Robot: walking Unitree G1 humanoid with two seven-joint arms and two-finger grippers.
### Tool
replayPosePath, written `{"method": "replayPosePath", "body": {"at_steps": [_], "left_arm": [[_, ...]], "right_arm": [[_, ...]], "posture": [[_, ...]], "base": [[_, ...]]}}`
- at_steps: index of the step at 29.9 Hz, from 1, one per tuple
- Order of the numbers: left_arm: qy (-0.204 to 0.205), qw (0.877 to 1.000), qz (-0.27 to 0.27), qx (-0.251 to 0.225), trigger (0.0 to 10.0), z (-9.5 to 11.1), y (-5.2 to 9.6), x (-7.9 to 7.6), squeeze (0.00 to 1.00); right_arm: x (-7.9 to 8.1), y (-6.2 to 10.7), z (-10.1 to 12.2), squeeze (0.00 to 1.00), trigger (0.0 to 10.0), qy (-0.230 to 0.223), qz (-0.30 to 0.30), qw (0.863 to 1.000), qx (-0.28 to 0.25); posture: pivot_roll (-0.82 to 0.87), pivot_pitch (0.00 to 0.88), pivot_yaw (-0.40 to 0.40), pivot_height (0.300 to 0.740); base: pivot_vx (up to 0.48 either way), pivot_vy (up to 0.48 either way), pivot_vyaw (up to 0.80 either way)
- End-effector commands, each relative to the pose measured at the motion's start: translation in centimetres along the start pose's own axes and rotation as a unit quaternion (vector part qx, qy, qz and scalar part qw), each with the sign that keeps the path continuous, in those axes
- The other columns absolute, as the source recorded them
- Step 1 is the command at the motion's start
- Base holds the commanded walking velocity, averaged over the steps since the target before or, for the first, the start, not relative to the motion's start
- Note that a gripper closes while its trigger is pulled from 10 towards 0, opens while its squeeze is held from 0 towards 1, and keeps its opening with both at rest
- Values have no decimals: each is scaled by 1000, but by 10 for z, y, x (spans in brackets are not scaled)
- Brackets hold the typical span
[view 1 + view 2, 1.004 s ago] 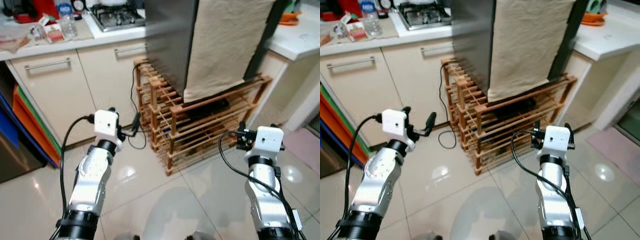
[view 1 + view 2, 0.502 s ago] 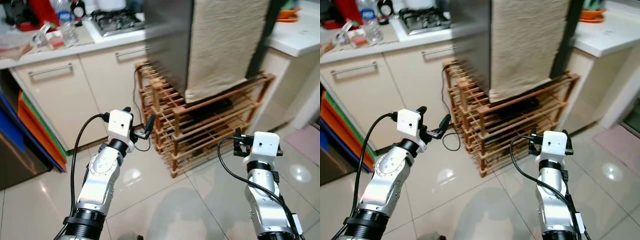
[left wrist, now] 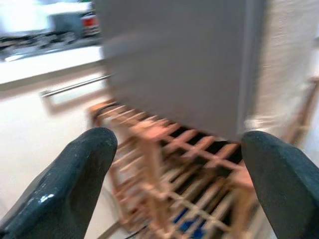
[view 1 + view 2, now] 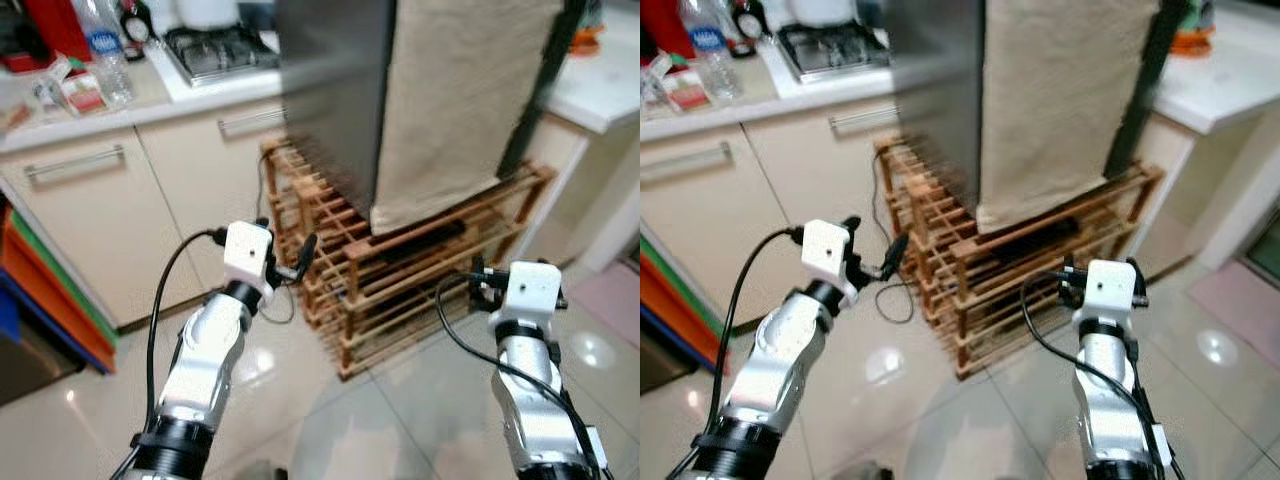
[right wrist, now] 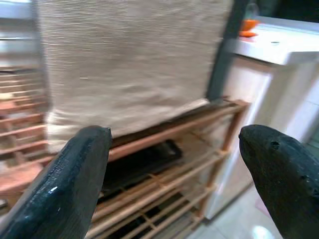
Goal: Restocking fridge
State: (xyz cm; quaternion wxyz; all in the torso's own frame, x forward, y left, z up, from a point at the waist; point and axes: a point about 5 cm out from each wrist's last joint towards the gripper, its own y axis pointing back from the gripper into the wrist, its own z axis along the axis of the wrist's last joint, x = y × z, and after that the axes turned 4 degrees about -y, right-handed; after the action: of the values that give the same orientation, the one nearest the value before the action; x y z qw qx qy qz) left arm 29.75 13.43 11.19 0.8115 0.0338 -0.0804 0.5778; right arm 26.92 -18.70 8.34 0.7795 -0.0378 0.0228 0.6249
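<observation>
The fridge [image 4: 330, 90] is a tall grey steel box with a beige cloth [image 4: 460, 90] hanging down its front. It stands on a low wooden slat rack [image 4: 400, 290]. My left gripper [image 4: 290, 250] is held out at the rack's near left corner, open and holding nothing. In the left wrist view its fingertips [image 3: 75, 169] frame the fridge's grey side and the rack. My right gripper [image 4: 478, 272] is held low in front of the rack's right half, open and holding nothing. The right wrist view looks along its fingers [image 5: 75, 169] at the cloth and the rack shelves.
A counter on the left carries a hob [image 4: 215, 50] and a water bottle [image 4: 105, 65] above cream cabinets [image 4: 75, 165]. A black cable [image 4: 268, 295] hangs beside the rack. A white counter [image 4: 610, 85] is to the right. Orange and blue boards [image 4: 40, 310] lean at far left. The floor is glossy tile.
The whole picture has shifted, so the camera has moved closer to the fridge. My left gripper has come forward toward the rack's corner. Both grippers remain open.
</observation>
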Motion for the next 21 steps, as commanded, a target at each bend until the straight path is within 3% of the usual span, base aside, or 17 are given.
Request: {"method": "replayPosePath", "body": {"at_steps": [1, 13, 16, 21], "left_arm": [[-3, 1000, -4, 0, 10000, 2, -3, -4, 0], [-5, 1000, -12, 2, 10000, 1, -4, -7, 0], [-3, 1000, -19, -3, 10000, 2, -4, -9, 0], [-11, 1000, -28, -7, 10000, 3, -3, -10, 0]], "right_arm": [[-8, -1, 2, 0, 10000, 5, -13, 1000, -6], [-9, -1, 4, 0, 10000, 10, -15, 1000, -20], [-10, -2, 3, 0, 10000, 17, -14, 1000, -15], [-8, -1, 3, 0, 10000, 9, -10, 1000, -19]], "posture": [[-44, 0, 21, 740], [-48, 0, 19, 740], [-48, 0, 19, 740], [-46, 0, 20, 740]], "base": [[0, 0, 0], [0, 0, 0], [0, 421, 0], [0, 472, -704]]}}
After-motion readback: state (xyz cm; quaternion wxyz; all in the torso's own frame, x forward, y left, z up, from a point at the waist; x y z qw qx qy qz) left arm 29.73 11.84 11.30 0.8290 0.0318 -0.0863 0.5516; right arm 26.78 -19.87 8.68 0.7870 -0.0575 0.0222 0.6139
